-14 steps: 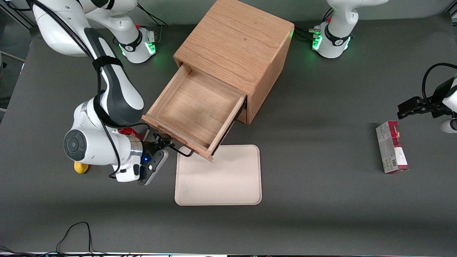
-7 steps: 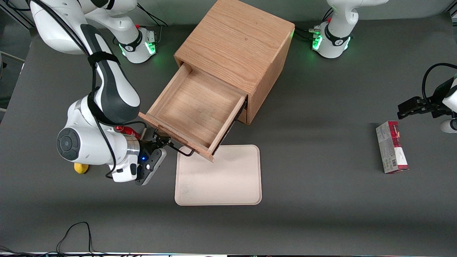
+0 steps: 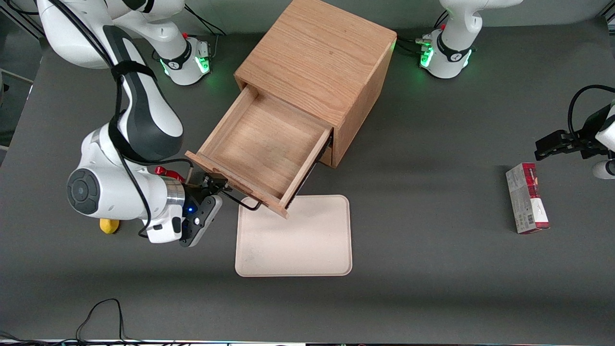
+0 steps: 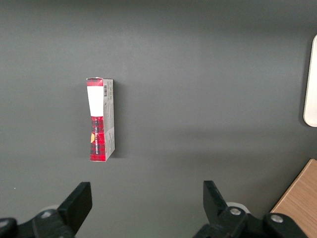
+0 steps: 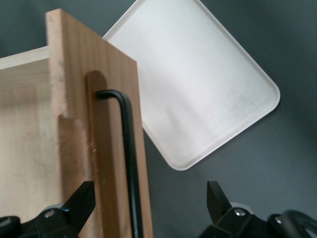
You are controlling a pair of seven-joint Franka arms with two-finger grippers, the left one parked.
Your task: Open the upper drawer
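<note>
The upper drawer stands pulled far out of the oak cabinet, and its light-wood inside is bare. A thin black bar handle runs along its front. My right gripper is at the end of the handle nearer the working arm, high above the table at the top of the drawer front. In the right wrist view the gripper is open. The handle and the drawer front lie between its wide-apart fingers, and neither finger touches the bar.
A cream tray lies flat on the table, nearer the front camera than the drawer, with the drawer's corner overhanging its edge. A small yellow object sits under my arm. A red-and-white box lies toward the parked arm's end.
My right gripper has risen a little. The drawer has stayed where it was.
</note>
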